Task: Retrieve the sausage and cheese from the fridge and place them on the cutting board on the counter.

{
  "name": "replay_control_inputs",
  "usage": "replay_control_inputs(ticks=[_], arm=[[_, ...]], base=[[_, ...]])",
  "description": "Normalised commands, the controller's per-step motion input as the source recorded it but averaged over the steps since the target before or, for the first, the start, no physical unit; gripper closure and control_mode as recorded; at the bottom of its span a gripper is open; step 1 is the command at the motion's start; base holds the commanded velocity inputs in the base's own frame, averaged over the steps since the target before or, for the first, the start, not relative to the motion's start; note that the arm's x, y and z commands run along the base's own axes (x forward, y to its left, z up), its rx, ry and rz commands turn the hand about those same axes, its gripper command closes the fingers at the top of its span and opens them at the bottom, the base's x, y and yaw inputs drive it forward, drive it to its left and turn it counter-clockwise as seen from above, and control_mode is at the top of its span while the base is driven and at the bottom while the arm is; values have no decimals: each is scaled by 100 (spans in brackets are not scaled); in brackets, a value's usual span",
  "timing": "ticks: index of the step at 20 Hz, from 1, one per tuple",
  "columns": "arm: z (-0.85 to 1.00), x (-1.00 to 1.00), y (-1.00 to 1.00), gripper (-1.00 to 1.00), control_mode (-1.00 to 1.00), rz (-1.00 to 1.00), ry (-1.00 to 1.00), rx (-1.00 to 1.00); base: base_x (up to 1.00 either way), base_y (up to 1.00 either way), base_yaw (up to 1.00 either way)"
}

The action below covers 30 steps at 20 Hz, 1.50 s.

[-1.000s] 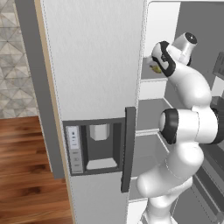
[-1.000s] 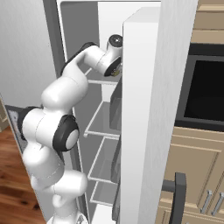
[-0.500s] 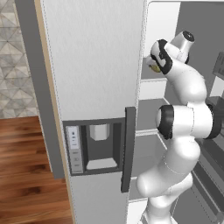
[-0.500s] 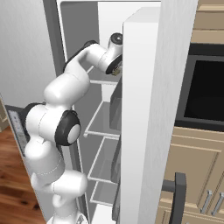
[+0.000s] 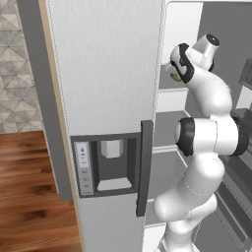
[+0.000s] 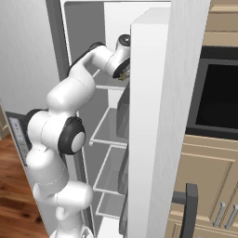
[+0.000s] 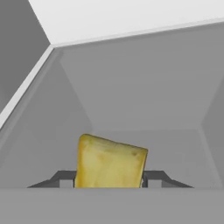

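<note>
Yellow cheese [image 7: 110,162] sits between the two fingertips [image 7: 155,177] of the claw [image 7: 109,179], which is closed against its sides, up on a high shelf [image 6: 110,87] inside the fridge [image 5: 106,69].

Cheese [image 7: 110,162] sits right between the fingers [image 7: 64,178], filling the gap, touching both pads. Ahead of the fingertips: grey see-through shelf, lower compartment showing through it. Above the fingers, white inner fridge wall bounds the space. Side walls slant in on either side, apart from the fingers.
</note>
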Motion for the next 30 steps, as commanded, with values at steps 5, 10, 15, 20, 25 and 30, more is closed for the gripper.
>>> replay_control_inputs(ticks=[5, 10, 15, 20, 25, 30], arm=[[-21, -53, 0, 100, -100, 0, -4, 0], [-2, -85, 9, 100, -100, 0, -5, 0], [0, -94, 9, 100, -100, 0, 0, 0], [-9, -94, 24, 100, -100, -1, -5, -3], [-15, -94, 27, 100, -100, -1, -4, -4], [-22, -94, 25, 100, -100, -4, 0, -8]], base=[[0, 0, 0], [0, 0, 0], [0, 0, 0], [0, 0, 0], [0, 0, 0], [0, 0, 0]])
